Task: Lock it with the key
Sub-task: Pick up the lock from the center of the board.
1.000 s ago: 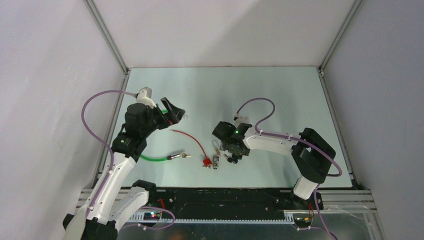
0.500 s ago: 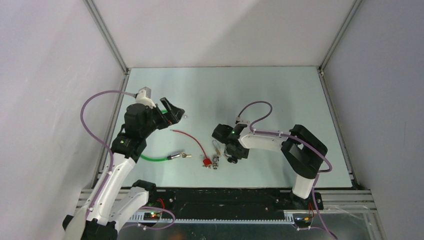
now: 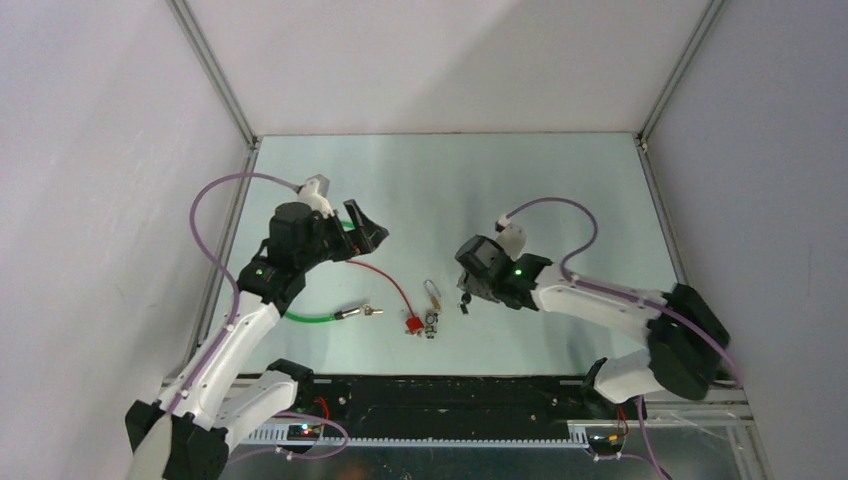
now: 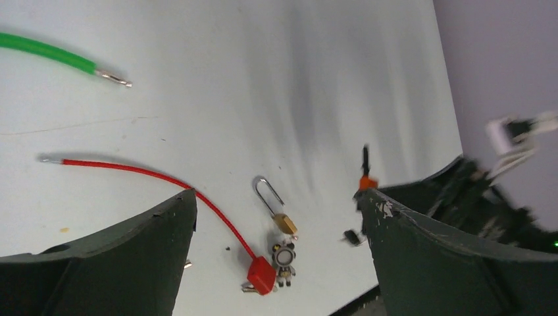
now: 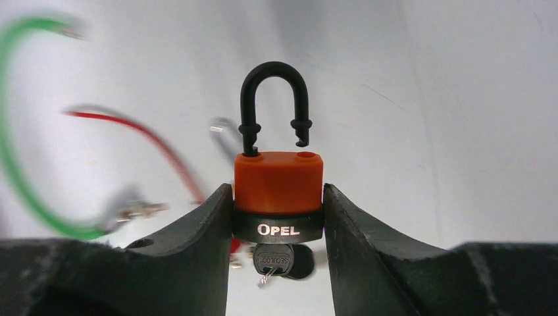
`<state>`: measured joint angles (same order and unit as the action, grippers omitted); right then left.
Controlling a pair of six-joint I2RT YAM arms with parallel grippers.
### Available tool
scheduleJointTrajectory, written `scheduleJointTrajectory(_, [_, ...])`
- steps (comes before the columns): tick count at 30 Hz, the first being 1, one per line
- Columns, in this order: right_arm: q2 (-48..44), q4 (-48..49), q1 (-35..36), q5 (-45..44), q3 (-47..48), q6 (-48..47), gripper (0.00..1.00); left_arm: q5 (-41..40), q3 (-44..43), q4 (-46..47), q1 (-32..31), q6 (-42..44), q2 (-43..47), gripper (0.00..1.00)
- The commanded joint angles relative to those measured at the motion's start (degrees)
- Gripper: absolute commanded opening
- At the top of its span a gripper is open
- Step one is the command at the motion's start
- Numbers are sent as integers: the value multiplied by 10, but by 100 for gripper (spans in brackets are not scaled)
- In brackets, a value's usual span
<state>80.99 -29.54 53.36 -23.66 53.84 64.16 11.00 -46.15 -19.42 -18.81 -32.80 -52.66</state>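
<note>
**Item: orange padlock, shackle open, key fitted, held for locking**

Location: the padlock (image 5: 278,178) sits between the fingers of the right tool (image 5: 277,197), over the middle of the counter (image 3: 560,190). It is clear of the surface.

Condition: the right tool is clamped on the padlock, one finger flat on each side of the body. The black shackle (image 5: 274,85) points out to one side of the fingers. One leg is in the body and the free end stands just above its hole, not seated. The key (image 5: 276,260) is in the keyhole opposite the shackle, sticking out clear of the fingers.

Second tool: the left tool (image 3: 365,233) hangs well apart to the left, with its fingers wide apart and nothing in them.

Also on the counter: a small brass padlock (image 4: 276,207), a red cable (image 4: 164,181) with a red tag (image 4: 261,274), a small figure (image 4: 284,253) and a green cable (image 4: 52,52).

Handling notes, as a judgement:
- Grip the body only, leaving the shackle free to travel.
- Hold the free end lined up over its hole, since a twist there would make it land on the orange top instead.
- Press the shackle straight down along its legs, then turn the key.
- The key sticks out free of the right tool's fingers. The left tool may need the padlock turned with the key towards it before it can pinch the key's head squarely.
- Steer clear of the cables.
</note>
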Motion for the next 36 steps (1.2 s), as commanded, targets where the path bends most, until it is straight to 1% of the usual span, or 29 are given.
scheduleJointTrajectory(1, [-99,128,-9,-51,-7,-32,23,31,-35,17,-51,39,-20,98])
scheduleJointTrajectory(4, [-137,167,-17,-61,-25,-31,23,33,-38,23,-80,61,-32,97])
scheduleJointTrajectory(6, [-162,183,-23,-60,-35,-15,22,33,-36,36,-99,71,-36,97])
scheduleJointTrajectory(8, [-180,187,-32,-50,-38,22,21,32,-30,57,-118,77,-36,97])
scheduleJointTrajectory(10, [-195,186,-40,-33,-37,56,20,27,-22,89,-144,82,-35,97])
scheduleJointTrajectory(12, [-202,179,-50,-11,-38,98,19,23,-6,141,-179,87,-34,97])
scheduleJointTrajectory(13, [-204,174,-52,4,-37,110,19,20,8,192,-189,89,-34,97])
scheduleJointTrajectory(16, [-211,167,-54,23,-38,157,18,-8,26,278,-235,103,-47,98])
scheduleJointTrajectory(21, [-219,163,-55,60,-38,193,18,-28,21,315,-277,135,-92,98])
scheduleJointTrajectory(26, [-222,166,-54,84,-38,215,19,-59,37,377,-306,140,-115,97])
scheduleJointTrajectory(30, [-225,163,-48,87,-37,231,19,-104,51,424,-323,121,-126,94])
scheduleJointTrajectory(31, [-225,163,-47,87,-37,235,19,-126,54,434,-328,116,-129,94])
scheduleJointTrajectory(36, [-225,162,-41,82,-38,252,19,-176,69,483,-339,86,-145,81])
